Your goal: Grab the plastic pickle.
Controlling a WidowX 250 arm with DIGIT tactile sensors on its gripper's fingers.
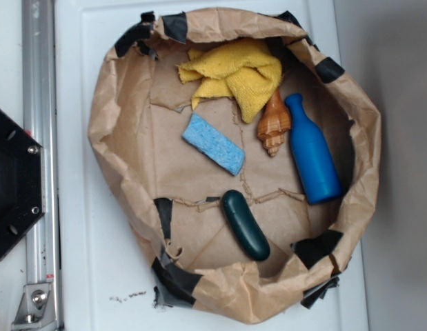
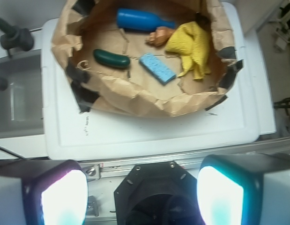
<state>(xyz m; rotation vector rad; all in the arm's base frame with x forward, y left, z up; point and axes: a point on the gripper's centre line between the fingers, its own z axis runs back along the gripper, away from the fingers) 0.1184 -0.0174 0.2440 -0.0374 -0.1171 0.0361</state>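
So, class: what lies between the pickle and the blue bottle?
Only bare brown paper separates the plastic pickle from the blue bottle, clearest in the exterior view.

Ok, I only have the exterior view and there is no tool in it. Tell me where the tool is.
Observer: In the wrist view the tool hangs outside the brown paper bag, over the black mount beside the white surface.
Operator: Give me the jaw state.
Observer: The fingers stand wide apart with nothing between them.
Operator: Now place the small dark green glossy plastic pickle against the tool.
Observer: It lies far ahead of the tool, inside the bag, left of the wrist camera's centre line and clear of both fingers.
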